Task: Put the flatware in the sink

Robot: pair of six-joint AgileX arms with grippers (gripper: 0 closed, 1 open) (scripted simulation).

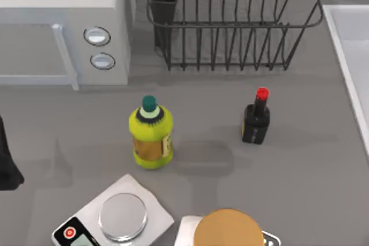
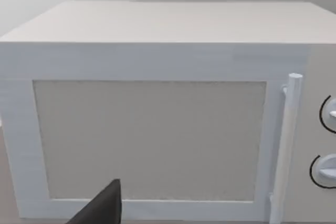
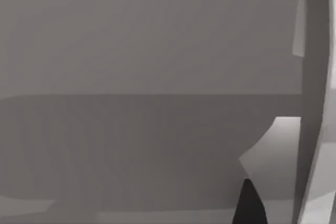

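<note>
At the table's right edge sits the sink (image 1: 350, 44); I see no flatware. My left gripper (image 2: 102, 208) faces the microwave (image 2: 157, 108), finger state unclear, so I should locate the flatware before reaching.

Kitchen counter: microwave (image 1: 63, 24), dish rack (image 1: 230, 21), sink (image 1: 351, 44).
</note>
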